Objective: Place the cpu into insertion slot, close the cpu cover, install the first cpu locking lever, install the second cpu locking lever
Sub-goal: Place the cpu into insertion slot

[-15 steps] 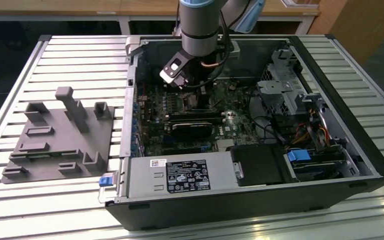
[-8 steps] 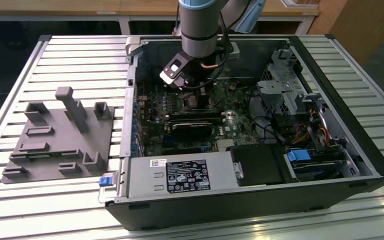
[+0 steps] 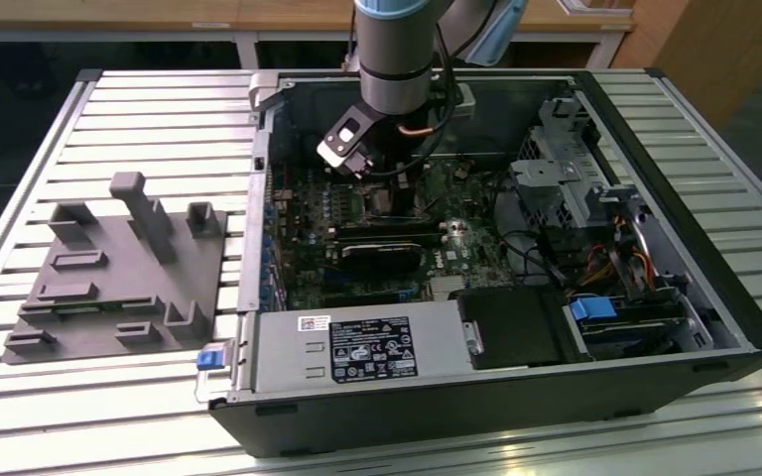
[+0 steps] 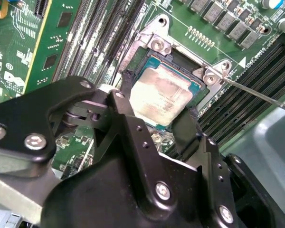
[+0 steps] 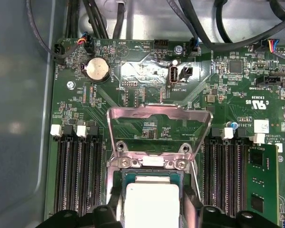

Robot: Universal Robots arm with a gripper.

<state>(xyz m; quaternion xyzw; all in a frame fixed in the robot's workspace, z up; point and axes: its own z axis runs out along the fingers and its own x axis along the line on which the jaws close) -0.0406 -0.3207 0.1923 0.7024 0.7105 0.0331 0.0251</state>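
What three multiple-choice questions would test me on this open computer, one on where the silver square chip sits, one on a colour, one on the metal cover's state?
1. Where is the flat silver-grey square cpu?
A. on the grey rack
B. at the square insertion slot
C. on the slatted table
2. What colour is the circuit board around it?
A. green
B. red
C. white
3. How is the thin silvery cpu cover frame?
A. shut over the cpu
B. swung up open
C. lying outside the case
Answers: 1 B, it lies within the slot's rim; 2 A, green in both wrist views; 3 B, the board shows through its raised cut-out.
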